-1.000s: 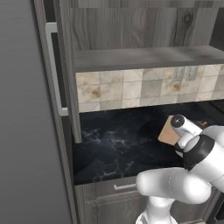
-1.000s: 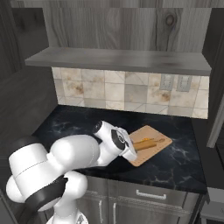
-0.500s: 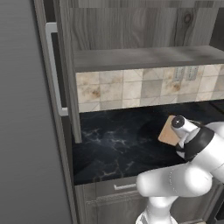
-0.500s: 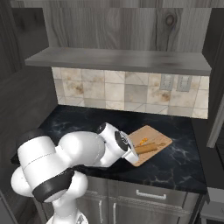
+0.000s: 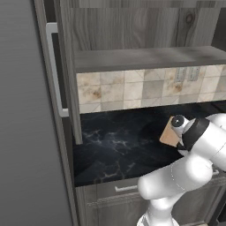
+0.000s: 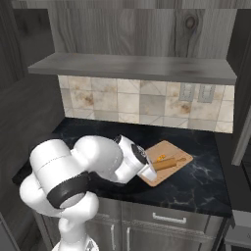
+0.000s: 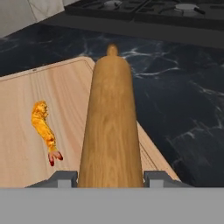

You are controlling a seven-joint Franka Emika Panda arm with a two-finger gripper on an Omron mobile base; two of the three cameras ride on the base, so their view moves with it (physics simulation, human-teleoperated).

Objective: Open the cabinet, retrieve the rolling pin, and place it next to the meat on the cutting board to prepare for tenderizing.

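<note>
Since the earlier frames the arm has folded lower and further toward the cutting board (image 6: 166, 162), closing in on the rolling pin (image 7: 111, 131); the board, the counter and the cabinet (image 5: 132, 31) have not shifted.

Gripper state: the gripper (image 7: 111, 179) stands about half open and is clamped on the rolling pin, one finger tip on each side of the barrel near its close end. The pin projects straight ahead of the fingers, with its far knob handle pointing away.

Location of the pin: in the right base view it lies over the cutting board, across the board's middle, pointing toward its right corner. Whether it rests on the wood or hangs just above it cannot be told. The meat (image 7: 43, 131), a small orange-red piece, lies on the board just beside the pin and apart from it.

Handling characteristics (judged):
- Rigid hardwood cylinder, not fragile, probably moderate in weight.
- Smooth, round surface: likely to roll once released and to slip if gripped loosely.
- Best hold is across the barrel, as now. The knob handles are narrower and give less contact.

Release note: the pin's far end sits close to the board's edge, so it could roll off onto the black countertop (image 6: 206, 181) if let go before it is fully supported.
</note>
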